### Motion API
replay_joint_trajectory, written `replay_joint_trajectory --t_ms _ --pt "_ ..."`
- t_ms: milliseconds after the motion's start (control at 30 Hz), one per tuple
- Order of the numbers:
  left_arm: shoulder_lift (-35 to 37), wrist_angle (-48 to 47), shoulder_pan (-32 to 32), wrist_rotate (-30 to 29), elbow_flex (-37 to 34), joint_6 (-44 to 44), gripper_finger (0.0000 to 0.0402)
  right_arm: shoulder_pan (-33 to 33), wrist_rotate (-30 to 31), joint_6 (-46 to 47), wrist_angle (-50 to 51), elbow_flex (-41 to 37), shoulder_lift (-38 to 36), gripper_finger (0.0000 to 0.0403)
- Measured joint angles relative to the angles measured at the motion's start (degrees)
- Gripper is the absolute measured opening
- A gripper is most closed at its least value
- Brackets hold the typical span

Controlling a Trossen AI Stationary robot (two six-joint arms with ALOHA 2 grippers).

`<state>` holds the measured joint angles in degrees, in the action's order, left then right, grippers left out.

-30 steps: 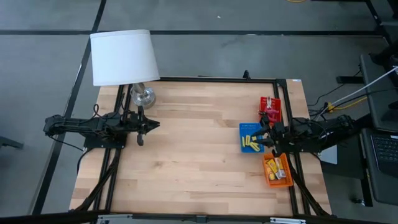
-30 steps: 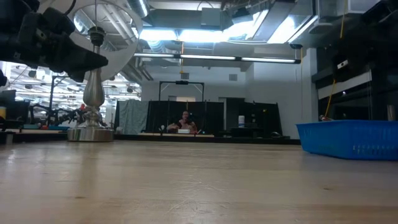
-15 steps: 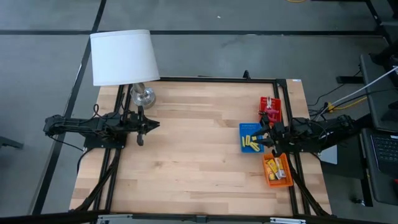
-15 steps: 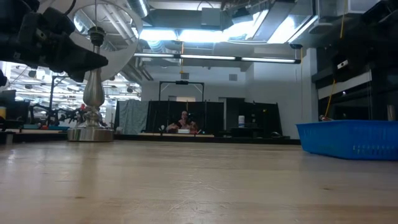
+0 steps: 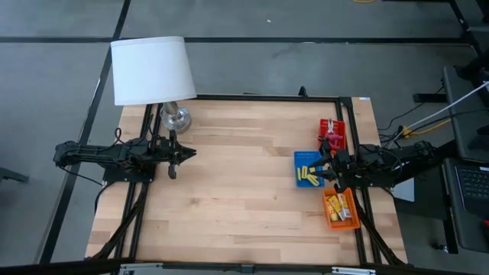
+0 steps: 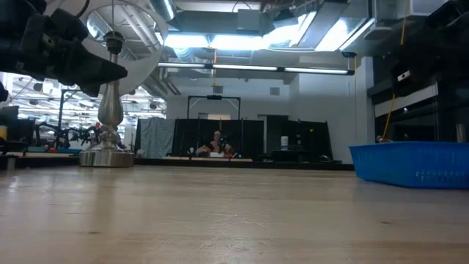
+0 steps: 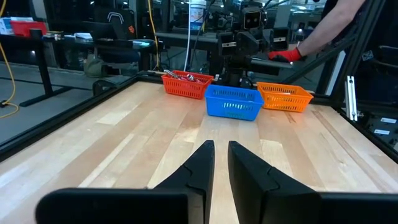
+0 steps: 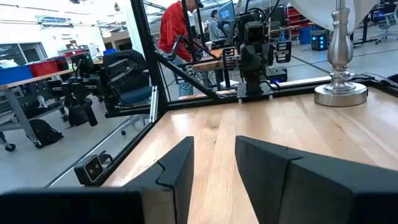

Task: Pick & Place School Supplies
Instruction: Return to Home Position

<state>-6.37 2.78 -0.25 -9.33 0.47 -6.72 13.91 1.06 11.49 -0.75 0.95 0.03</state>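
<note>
The school supplies lie in three trays by the table's right edge. Red-handled tools (image 5: 330, 128) are in the red tray (image 5: 338, 124). Small yellow pieces (image 5: 309, 173) sit in the blue tray (image 5: 299, 157), and yellow packs (image 5: 337, 205) in the orange tray (image 5: 345, 224). My right gripper (image 5: 328, 165) hovers at the blue tray's right side with its fingers open (image 8: 214, 162) and holds nothing. My left gripper (image 5: 174, 157) waits over the table's left part, near the lamp, with its fingers (image 7: 221, 158) nearly together and nothing between them.
A white-shaded lamp (image 5: 151, 69) stands on its silver base (image 5: 176, 118) at the table's far left corner, close to my left arm. Bare wood lies between the two arms (image 5: 237, 176). A person in red (image 8: 177, 31) stands beyond the table's edge.
</note>
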Motion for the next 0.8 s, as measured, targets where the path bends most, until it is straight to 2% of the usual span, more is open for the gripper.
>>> replay_joint_trajectory --t_ms 800 --pt "0.00 -0.02 0.02 0.00 0.00 0.00 0.0043 0.00 0.00 -0.02 0.02 0.00 0.00 0.0121"
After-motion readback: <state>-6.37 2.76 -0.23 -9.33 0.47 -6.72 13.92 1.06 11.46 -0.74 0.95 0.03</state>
